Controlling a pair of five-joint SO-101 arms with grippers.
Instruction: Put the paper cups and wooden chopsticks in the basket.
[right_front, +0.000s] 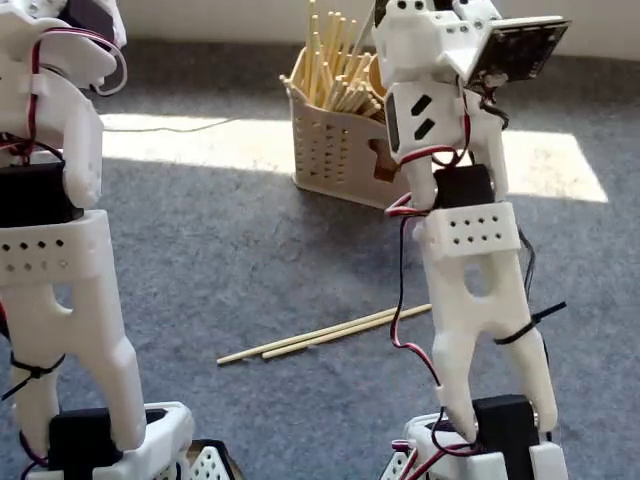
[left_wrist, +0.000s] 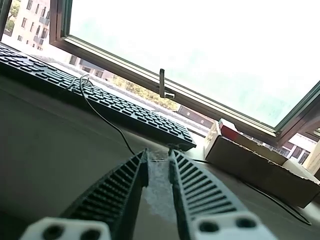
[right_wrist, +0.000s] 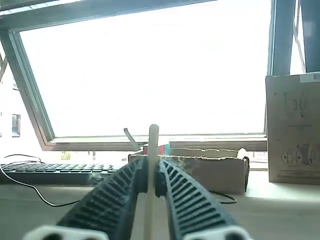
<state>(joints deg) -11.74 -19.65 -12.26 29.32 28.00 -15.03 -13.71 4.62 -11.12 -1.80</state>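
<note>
A pale slotted basket stands at the back of the grey carpet, packed with several wooden chopsticks standing on end. Two more chopsticks lie side by side on the carpet in front of it, between the two arms. The right arm rises beside the basket with its wrist high up. In its wrist view, my right gripper is shut on one upright chopstick and points level toward a window. My left gripper is raised too, with a narrow gap between its fingers and nothing in it.
The left arm stands at the carpet's left edge. A sunlit strip crosses the carpet behind the basket. The wrist views show a keyboard with its cable, cardboard boxes and a window sill beyond the work area.
</note>
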